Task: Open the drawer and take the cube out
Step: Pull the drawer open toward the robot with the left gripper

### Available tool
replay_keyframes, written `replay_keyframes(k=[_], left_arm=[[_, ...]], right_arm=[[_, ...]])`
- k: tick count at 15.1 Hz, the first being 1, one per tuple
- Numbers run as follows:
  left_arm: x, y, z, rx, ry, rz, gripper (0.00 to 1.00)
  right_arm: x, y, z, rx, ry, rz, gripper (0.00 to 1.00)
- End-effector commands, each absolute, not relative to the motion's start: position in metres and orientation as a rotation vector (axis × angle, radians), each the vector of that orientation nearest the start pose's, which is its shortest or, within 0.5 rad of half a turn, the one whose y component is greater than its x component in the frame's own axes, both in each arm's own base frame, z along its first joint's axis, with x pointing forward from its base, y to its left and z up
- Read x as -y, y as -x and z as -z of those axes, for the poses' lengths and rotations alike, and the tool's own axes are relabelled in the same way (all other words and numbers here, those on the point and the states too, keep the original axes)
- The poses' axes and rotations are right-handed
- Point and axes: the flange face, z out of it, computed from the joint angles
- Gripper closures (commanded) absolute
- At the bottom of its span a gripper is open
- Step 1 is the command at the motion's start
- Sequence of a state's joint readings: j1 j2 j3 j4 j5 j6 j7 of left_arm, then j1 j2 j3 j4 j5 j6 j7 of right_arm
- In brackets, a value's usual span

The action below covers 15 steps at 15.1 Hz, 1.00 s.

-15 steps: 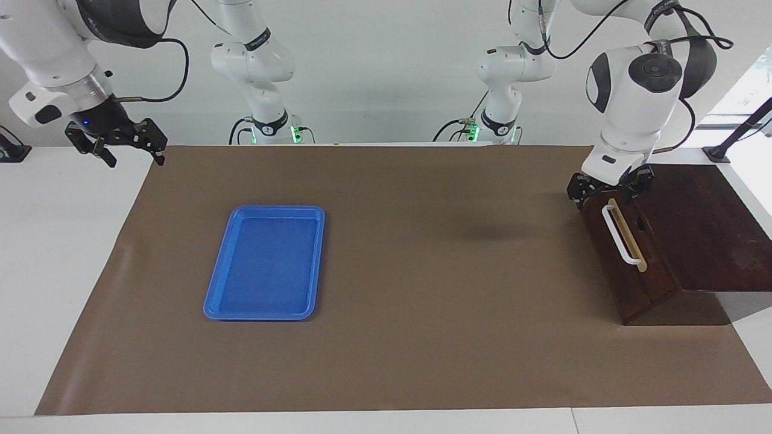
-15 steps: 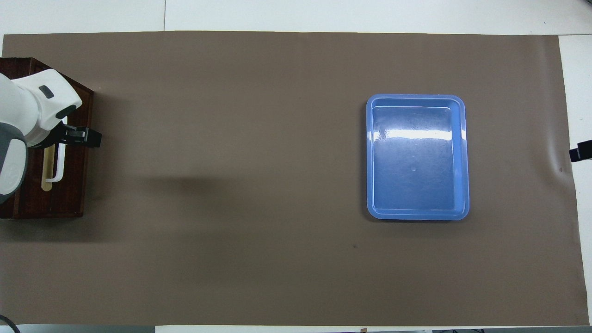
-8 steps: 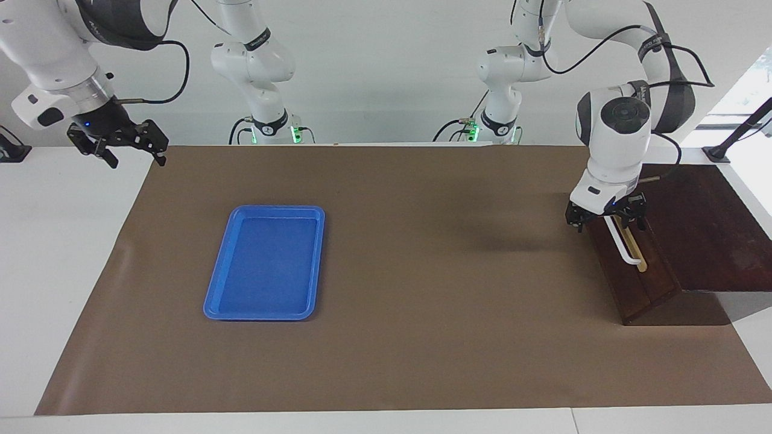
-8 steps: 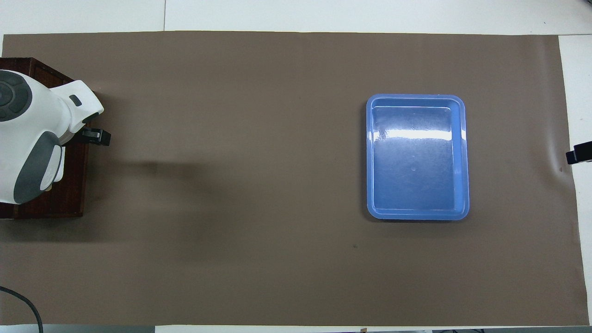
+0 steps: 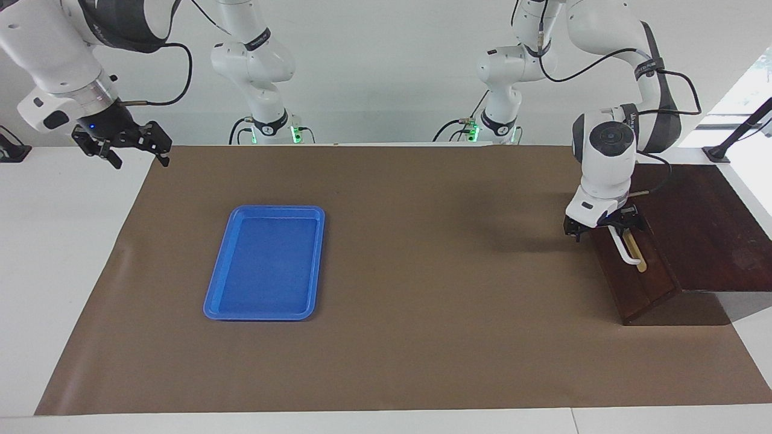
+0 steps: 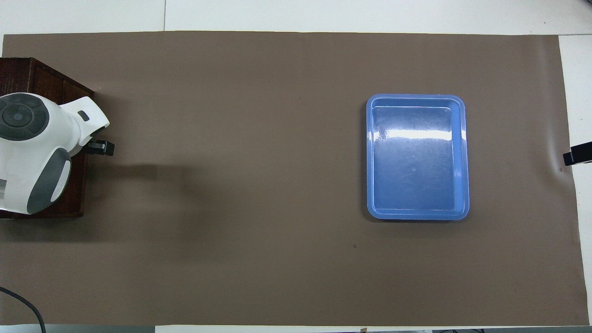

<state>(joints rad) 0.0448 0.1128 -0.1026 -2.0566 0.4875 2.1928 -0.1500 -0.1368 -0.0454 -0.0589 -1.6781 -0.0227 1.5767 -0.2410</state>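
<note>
The dark brown drawer (image 5: 634, 284) is shut in its dark wooden box (image 5: 705, 229) at the left arm's end of the table. Its white bar handle (image 5: 628, 253) runs along a tan strip. My left gripper (image 5: 601, 225) is open and low at the drawer front, with its fingers on either side of the handle's end nearer to the robots. In the overhead view the left wrist covers most of the box (image 6: 44, 76), and one finger (image 6: 102, 148) sticks out past it. My right gripper (image 5: 123, 147) is open and waits in the air at the right arm's end. The cube is hidden.
A flat blue tray (image 5: 263, 315) lies on the brown mat (image 5: 422, 301) toward the right arm's end; it also shows in the overhead view (image 6: 416, 98). White table surface (image 5: 60, 241) borders the mat.
My left gripper has come down from above the box's corner to the drawer front, at the handle's end. The right gripper has drifted slightly. The drawer stays shut.
</note>
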Motion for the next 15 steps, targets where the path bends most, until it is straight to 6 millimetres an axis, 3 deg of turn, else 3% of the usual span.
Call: replay_keyframes(k=[1,3,6,8,13,15], left_arm=[[0.034,-0.568,-0.380,-0.178,2.761,0.189,0.00],[0.082,-0.565,-0.384,-0.160,2.773,0.238,0.00],[0.133,-0.561,-0.395,-0.110,2.831,0.234,0.00],[0.156,-0.557,-0.402,-0.125,2.848,0.208,0.00],[0.170,-0.554,-0.403,-0.112,2.851,0.179,0.00],[0.169,-0.573,-0.435,-0.020,2.884,0.149,0.00]], right_arm=[[0.101,-0.520,-0.599,0.054,3.142,-0.097,0.00],[0.102,-0.520,-0.598,0.047,3.142,-0.099,0.00],[0.100,-0.519,-0.598,0.050,3.141,-0.106,0.00],[0.098,-0.519,-0.599,0.038,3.141,-0.109,0.00],[0.094,-0.520,-0.598,0.047,3.141,-0.113,0.00],[0.093,-0.519,-0.598,0.047,3.140,-0.118,0.00]])
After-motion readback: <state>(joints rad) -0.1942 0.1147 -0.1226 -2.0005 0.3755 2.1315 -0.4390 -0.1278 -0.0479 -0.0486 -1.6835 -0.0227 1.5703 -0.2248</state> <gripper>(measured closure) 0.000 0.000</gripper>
